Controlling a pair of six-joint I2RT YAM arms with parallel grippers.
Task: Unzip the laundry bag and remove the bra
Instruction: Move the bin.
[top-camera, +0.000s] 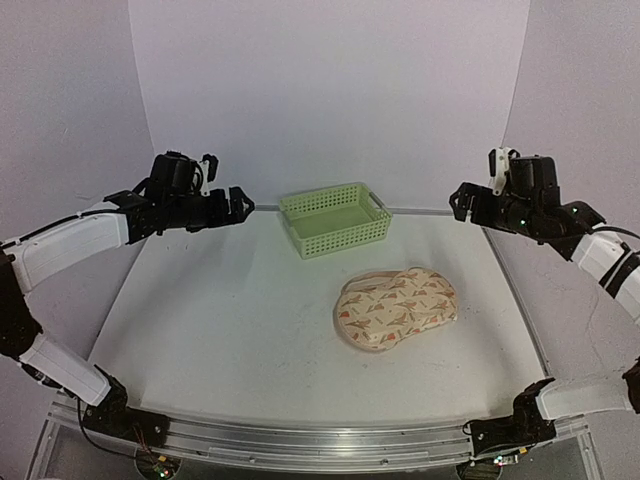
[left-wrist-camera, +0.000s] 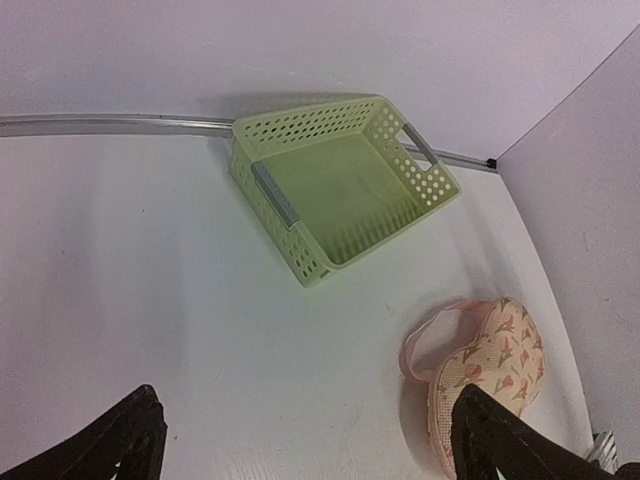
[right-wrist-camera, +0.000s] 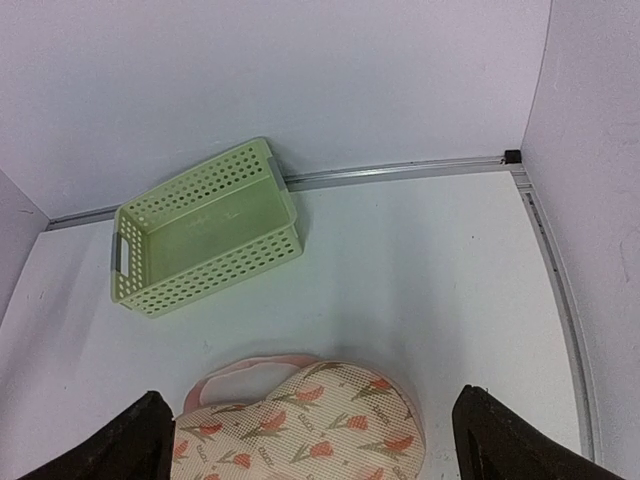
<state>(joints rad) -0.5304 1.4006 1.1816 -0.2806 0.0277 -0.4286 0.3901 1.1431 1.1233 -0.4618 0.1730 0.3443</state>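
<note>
Top external view: nearest me, both my arm bases sit on the metal rail (top-camera: 320, 440) at the near edge of the white surface (top-camera: 220, 320). Past them, right of centre, the bag (top-camera: 395, 308) lies flat on the surface. It is a beige peanut shape printed with reddish-brown and green motifs, angled from near-left to far-right. Both wrist views show a pink band along its edge on the basket side. I cannot tell from any view whether its zip is open.

Beyond the bag and apart from it stands the basket (top-camera: 345, 238), light green and slotted, open side up. It has a grey handle at each short end and is turned slightly askew, close to the back wall.

At about the same depth my left gripper (top-camera: 243, 203) hangs above the far left of the surface, pointing toward the basket. It is released: the left wrist view has its dark fingers (left-wrist-camera: 130, 440) spread to the lower corners, with bare surface between them. My right gripper (top-camera: 458, 200) hangs above the far right, facing inward, also released and grasping nothing. In its wrist view the bag lies below, between the spread fingers (right-wrist-camera: 510, 440). Both grippers are well apart from the bag.

Farthest back stand the pale walls (top-camera: 330, 90).
</note>
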